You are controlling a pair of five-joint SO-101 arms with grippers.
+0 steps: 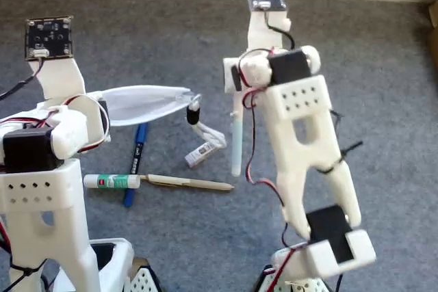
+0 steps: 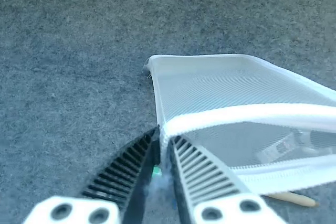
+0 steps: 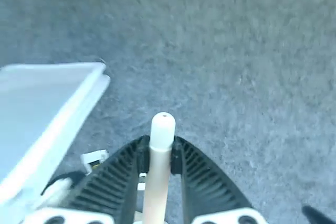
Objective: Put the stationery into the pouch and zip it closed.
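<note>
Bare grey carpet (image 1: pixel 390 87) lies open to the right of the right arm and beyond the pouch (image 2: pixel 231 85). The left gripper (image 2: pixel 164 136) is pressed together on the pouch's white rim at one end, and the fine mesh mouth gapes. The right gripper (image 3: pixel 159 145) pinches a smooth, round-tipped pale pen (image 3: pixel 162 127), near the pouch's far end but apart from it. A blue pen (image 1: pixel 139 147), a glue stick (image 1: pixel 113 181) and a tan pencil (image 1: pixel 188 182) lie on the carpet on the pouch's near side.
</note>
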